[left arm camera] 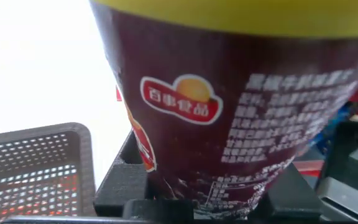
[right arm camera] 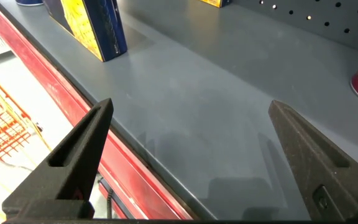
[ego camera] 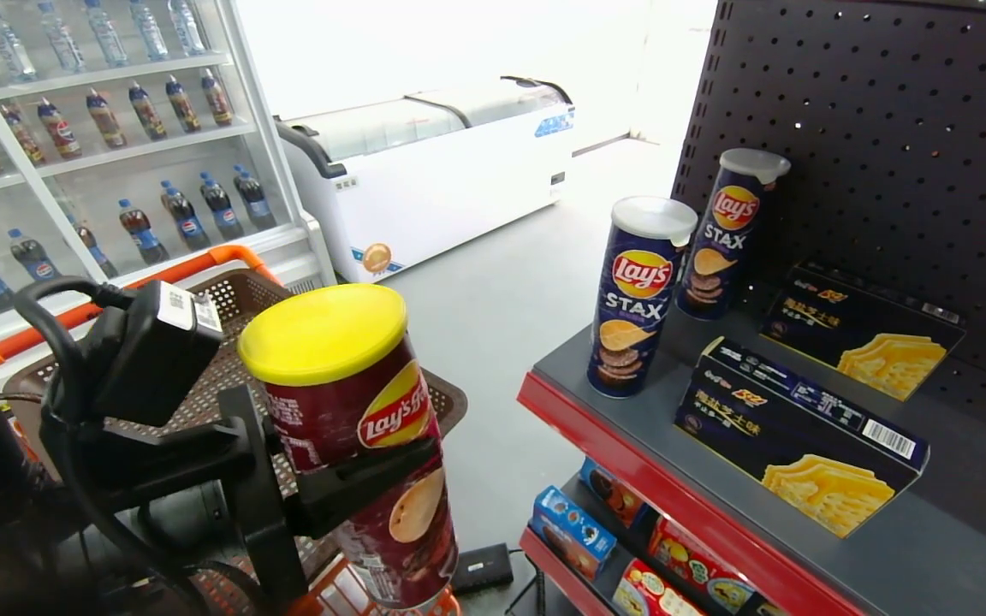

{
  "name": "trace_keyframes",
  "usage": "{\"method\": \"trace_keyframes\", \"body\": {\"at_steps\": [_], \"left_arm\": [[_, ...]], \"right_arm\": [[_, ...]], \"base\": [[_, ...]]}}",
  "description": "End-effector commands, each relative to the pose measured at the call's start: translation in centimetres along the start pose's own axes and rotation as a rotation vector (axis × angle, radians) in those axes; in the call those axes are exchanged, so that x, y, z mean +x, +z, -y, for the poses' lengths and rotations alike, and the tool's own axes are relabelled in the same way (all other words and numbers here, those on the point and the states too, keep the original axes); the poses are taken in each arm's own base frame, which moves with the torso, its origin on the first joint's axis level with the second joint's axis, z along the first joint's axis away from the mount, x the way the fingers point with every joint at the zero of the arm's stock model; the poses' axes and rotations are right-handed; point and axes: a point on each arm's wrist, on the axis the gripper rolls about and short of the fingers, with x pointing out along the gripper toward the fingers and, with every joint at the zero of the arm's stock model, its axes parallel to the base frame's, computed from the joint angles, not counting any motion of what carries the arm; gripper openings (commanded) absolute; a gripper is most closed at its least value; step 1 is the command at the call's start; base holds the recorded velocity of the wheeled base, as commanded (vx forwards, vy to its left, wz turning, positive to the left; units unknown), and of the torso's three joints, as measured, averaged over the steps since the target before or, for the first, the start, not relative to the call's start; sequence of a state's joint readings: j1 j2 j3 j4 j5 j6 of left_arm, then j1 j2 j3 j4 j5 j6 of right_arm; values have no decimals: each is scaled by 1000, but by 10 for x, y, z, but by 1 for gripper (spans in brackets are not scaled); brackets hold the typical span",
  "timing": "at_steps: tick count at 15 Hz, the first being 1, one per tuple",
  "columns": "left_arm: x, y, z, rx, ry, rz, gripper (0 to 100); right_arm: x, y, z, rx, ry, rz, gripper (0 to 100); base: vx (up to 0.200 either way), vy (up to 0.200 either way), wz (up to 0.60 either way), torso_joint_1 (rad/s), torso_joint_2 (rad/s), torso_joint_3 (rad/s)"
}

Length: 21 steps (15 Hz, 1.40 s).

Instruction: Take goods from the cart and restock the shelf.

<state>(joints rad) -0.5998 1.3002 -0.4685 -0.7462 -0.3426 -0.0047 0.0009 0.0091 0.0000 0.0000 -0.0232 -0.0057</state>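
The left hand (ego camera: pixel 322 483) pinches a maroon chip canister (ego camera: pixel 347 385) with a yellow lid, upright above the brown cart basket (ego camera: pixel 240 295) — its base is hard to make out, and the hand's fingers are partly hidden by it. The right hand (right arm camera: pixel 191 112) hangs spread over the bare grey shelf (right arm camera: pixel 216 81), near a blue-and-yellow box (right arm camera: pixel 92 25) cut off by the frame. In the head view, two blue canisters (ego camera: pixel 640 299) stand upright on the shelf.

PLACE: small grocery shop | 10 o'clock: glass-fronted cooler (ego camera: pixel 146 141) lined with soft-drink bottles (ego camera: pixel 186 218) | 12 o'clock: white chest freezer (ego camera: pixel 450 184) | 3 o'clock: red-edged shelf (ego camera: pixel 955 547) under black pegboard (ego camera: pixel 887 128), stocked with chip cans (ego camera: pixel 634 299) and boxed snacks (ego camera: pixel 801 428) | 8 o'clock: orange-rimmed shopping cart (ego camera: pixel 228 254)
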Motion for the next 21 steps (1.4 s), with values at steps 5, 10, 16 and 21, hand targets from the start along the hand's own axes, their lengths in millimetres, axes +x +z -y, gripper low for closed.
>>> {"method": "trace_keyframes", "body": {"at_steps": [5,10,16,21], "left_arm": [[24,-17,-5,20,-90,-84,0],[39,-15,-10,62,-114,-88,0],[39,-11,-7,73,-127,-73,0],[41,-4,-1,85,-169,-49,0]], "right_arm": [[0,0,0,0,1,0,100],[0,0,0,-2,1,0,100],[0,0,0,-2,1,0,100],[0,0,0,-2,2,0,100]], "base": [[0,0,0,0,0,0],[0,0,0,0,0,0],[0,0,0,0,0,0],[0,0,0,0,0,0]]}}
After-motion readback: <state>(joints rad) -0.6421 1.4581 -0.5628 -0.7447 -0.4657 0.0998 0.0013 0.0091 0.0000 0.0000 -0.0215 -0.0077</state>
